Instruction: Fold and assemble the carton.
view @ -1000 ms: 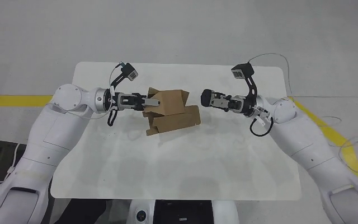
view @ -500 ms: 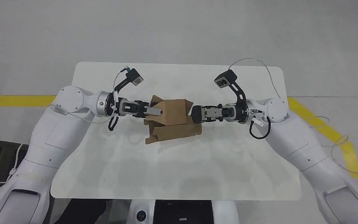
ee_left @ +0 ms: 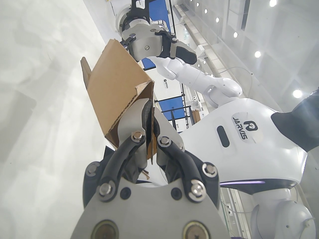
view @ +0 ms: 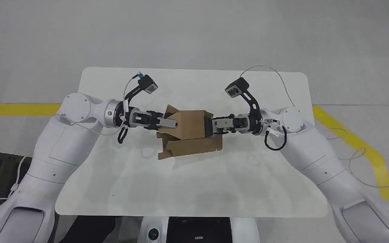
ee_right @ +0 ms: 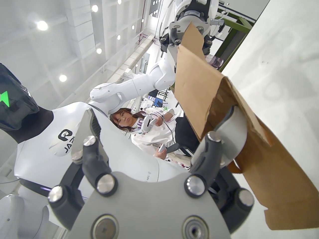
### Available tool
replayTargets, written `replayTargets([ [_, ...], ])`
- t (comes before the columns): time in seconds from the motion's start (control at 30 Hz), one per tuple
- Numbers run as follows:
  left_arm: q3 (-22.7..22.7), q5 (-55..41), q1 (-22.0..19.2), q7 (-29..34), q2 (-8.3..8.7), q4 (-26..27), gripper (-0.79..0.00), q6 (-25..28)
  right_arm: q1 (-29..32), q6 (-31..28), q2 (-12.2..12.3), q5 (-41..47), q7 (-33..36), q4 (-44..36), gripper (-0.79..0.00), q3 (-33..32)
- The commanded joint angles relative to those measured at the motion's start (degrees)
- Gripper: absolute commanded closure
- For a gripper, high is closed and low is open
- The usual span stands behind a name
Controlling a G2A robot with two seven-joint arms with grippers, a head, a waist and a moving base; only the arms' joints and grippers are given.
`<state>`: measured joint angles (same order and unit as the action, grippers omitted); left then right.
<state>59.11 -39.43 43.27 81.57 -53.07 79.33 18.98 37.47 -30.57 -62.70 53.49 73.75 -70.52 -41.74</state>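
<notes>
The white table (view: 243, 182) stretches out in front, and midway across it the brown carton (view: 189, 129) is held half-folded, its lower flaps clear of the top. The left gripper (view: 172, 123) is pinched onto a flap at one end. The right gripper (view: 209, 126) is spread wide at the other end, with one finger (ee_right: 231, 125) pressed against the cardboard.

Carton (ee_right: 197, 83) flap past the right wrist view's edge; right gripper (ee_right: 160, 113) fingers (ee_right: 231, 135) indistinct in the top view.

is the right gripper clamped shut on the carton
No, the right gripper has its fingers wide apart, only one against the carton.
</notes>
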Motion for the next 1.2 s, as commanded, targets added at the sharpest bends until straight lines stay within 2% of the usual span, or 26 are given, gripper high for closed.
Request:
replayTargets([
  [0.0, 0.0, 0.2, 0.1, 0.0, -0.06, 0.1, 0.000, -0.1, 0.1, 0.3, -0.6, 0.2, 0.3, 0.4, -0.717, -0.1],
  [0.3, 0.5, 0.6, 0.3, 0.0, -0.28, 0.0, 0.000, -0.5, 1.0, 1.8, -3.1, 0.9, 1.8, 2.0, -0.613, -2.8],
  [0.5, 0.9, 0.8, 0.5, 0.0, -0.39, -0.1, 0.000, -0.6, 1.0, 3.6, -4.0, -1.2, 3.6, 2.2, -0.570, -5.3],
  [0.7, 0.9, 1.0, 0.7, 0.1, -0.58, 0.1, 0.000, -1.0, 0.0, 4.4, -5.5, -4.1, 4.4, 3.1, -0.551, -4.4],
  [0.83, 1.0, 1.1, 0.7, 0.1, -0.68, 0.0, 0.000, -1.1, -0.7, 4.0, -6.3, -5.9, 4.0, 4.2, -0.453, -3.4],
  [0.87, 1.1, 1.1, 0.8, 0.2, -0.70, 0.0, 0.000, -1.2, -0.8, 3.8, -6.4, -6.2, 3.8, 4.4, -0.388, -3.3],
  [0.97, 1.2, 1.2, 0.8, 0.3, -0.76, 0.0, 0.000, -1.3, -1.1, 2.9, -6.7, -7.4, 2.9, 4.7, -0.342, -3.1],
  [1.17, 1.3, 1.5, 0.9, 0.3, -0.90, -0.1, 0.000, -1.7, -1.4, 1.9, -6.8, -8.7, 1.9, 5.1, -0.182, -2.6],
])
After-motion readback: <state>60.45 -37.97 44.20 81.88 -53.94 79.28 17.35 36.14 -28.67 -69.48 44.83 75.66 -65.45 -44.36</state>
